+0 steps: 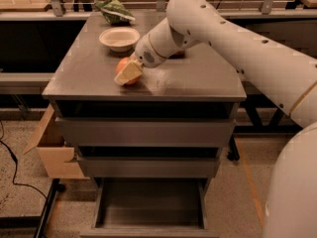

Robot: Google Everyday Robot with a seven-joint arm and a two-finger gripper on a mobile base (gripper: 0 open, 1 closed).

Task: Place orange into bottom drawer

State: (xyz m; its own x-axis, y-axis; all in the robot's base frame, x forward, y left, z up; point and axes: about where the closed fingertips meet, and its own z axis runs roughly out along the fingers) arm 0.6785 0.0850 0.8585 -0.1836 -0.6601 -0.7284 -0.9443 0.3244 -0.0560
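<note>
One pincer at orange; drawer open

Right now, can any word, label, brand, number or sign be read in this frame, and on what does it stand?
No text can be read.
Green packet at the back of the cabinet top: any print is too blurred to read.
Gripper, at the orange on the cabinet top: no lettering shows.
White bowl, cardboard box, open bottom drawer: no markings show.
</note>
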